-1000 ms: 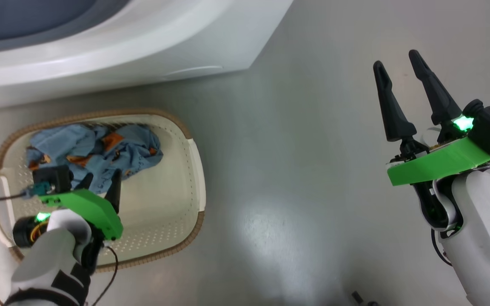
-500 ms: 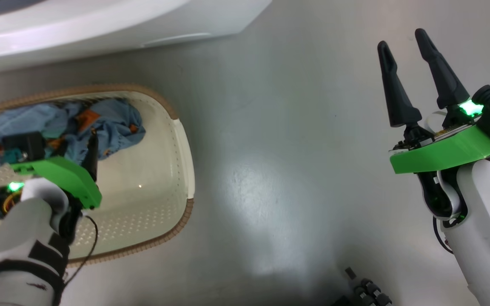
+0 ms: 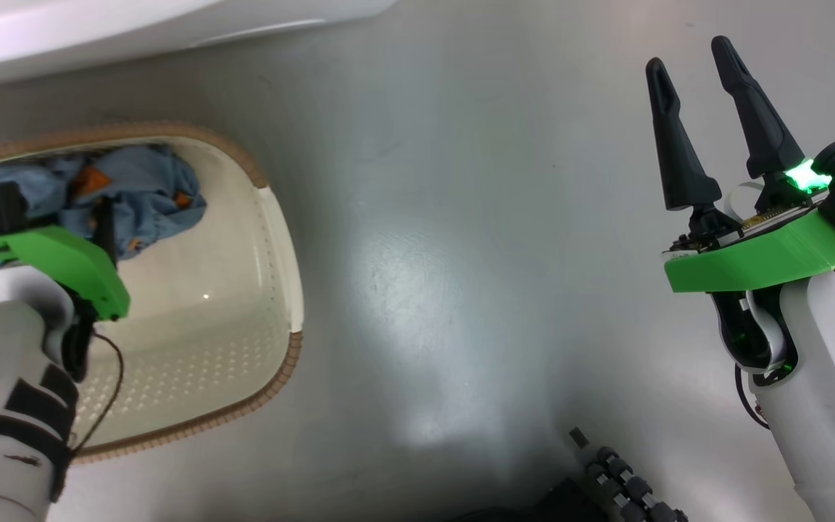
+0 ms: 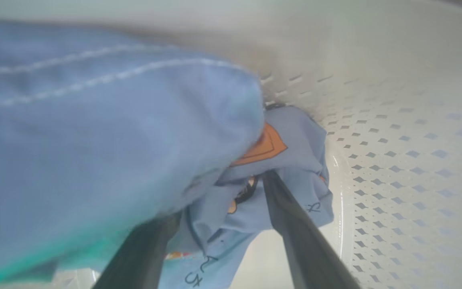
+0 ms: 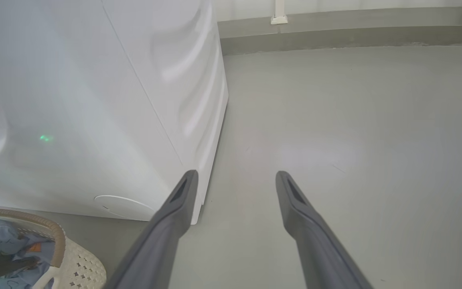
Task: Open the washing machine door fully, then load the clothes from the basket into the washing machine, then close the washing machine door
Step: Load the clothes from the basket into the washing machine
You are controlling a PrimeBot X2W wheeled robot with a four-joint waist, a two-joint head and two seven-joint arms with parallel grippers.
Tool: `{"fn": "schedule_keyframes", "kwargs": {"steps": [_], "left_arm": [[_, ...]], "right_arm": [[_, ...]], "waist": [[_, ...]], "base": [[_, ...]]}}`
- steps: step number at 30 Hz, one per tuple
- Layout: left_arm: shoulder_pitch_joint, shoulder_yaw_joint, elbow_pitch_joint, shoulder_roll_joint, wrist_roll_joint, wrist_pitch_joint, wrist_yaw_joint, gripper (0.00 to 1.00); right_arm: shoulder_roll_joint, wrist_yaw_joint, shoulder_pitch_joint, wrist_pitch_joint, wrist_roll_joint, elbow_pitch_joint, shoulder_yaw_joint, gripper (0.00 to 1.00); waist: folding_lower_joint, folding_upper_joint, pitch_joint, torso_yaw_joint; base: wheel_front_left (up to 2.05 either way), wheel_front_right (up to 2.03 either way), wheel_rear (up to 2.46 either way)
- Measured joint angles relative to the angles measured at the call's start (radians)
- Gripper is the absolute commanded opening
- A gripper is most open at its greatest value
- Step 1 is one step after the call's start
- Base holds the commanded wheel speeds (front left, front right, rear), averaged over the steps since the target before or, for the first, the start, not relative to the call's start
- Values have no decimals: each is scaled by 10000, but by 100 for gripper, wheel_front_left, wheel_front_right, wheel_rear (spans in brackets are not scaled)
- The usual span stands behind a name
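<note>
You've yet to lift the clothes (image 3: 135,196) from the basket (image 3: 272,239). Your left end effector (image 4: 223,200) straddles them wide open, gripping nothing; your right end effector (image 3: 687,54) hangs open, empty.

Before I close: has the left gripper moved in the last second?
Yes. Against the basket, the left gripper has gone deeper over the clothes, toward the far rim.

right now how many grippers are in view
2. The left gripper is down inside the basket, open, its fingers among the clothes. The right gripper is open above the bare floor, right of the basket. Neither is hidden.
</note>
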State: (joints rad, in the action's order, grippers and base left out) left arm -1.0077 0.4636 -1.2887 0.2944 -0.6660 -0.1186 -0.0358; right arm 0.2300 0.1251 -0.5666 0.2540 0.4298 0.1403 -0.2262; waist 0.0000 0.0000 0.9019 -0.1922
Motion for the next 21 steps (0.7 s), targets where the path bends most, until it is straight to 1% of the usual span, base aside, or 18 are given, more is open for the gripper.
{"fn": "schedule_keyframes", "kwargs": {"steps": [4, 6, 11, 16, 17, 18, 19, 20, 21], "left_arm": [[-157, -4, -10, 194, 0, 56, 437, 100], [-176, 10, -12, 201, 0, 184, 472, 100], [-178, 92, -15, 201, 0, 917, 560, 100], [-295, 111, -21, 307, 0, 986, 683, 100], [-342, 113, -21, 326, 0, 999, 696, 98], [-385, 105, -23, 336, -2, 989, 709, 62], [-405, 107, -23, 339, -4, 945, 709, 35], [-410, 107, -23, 339, -4, 911, 709, 0], [-410, 105, -27, 339, -10, 857, 708, 0]], "right_arm": [[-27, 0, 0, 0, 0, -33, 17, 100], [-42, 2, 0, 0, 0, -50, 17, 100], [-90, 0, 0, 0, 0, -48, -2, 100], [-119, 2, 0, 0, 0, -46, -15, 100], [-123, 2, 0, 0, 0, -46, -13, 100], [-123, 0, 0, 0, 0, -44, -12, 100], [-127, 0, 0, 0, 0, -42, -12, 100], [-128, 2, 0, 0, 0, -38, -10, 100], [-130, 2, 0, 0, 0, -35, -10, 100]], "waist": [[0, 0, 183, -194], [0, 0, 225, -249], [0, 0, 283, -312], [-1, 0, 309, -336], [0, 0, 315, -334], [0, 0, 321, -329], [0, 0, 325, -324], [-1, 0, 326, -322], [0, 0, 324, -318]], "base": [[0, 0, 0], [0, 0, 0], [0, 0, 0], [0, 0, 0], [0, 0, 0], [0, 0, 0], [0, 0, 0], [0, 0, 0], [0, 0, 0]]}}
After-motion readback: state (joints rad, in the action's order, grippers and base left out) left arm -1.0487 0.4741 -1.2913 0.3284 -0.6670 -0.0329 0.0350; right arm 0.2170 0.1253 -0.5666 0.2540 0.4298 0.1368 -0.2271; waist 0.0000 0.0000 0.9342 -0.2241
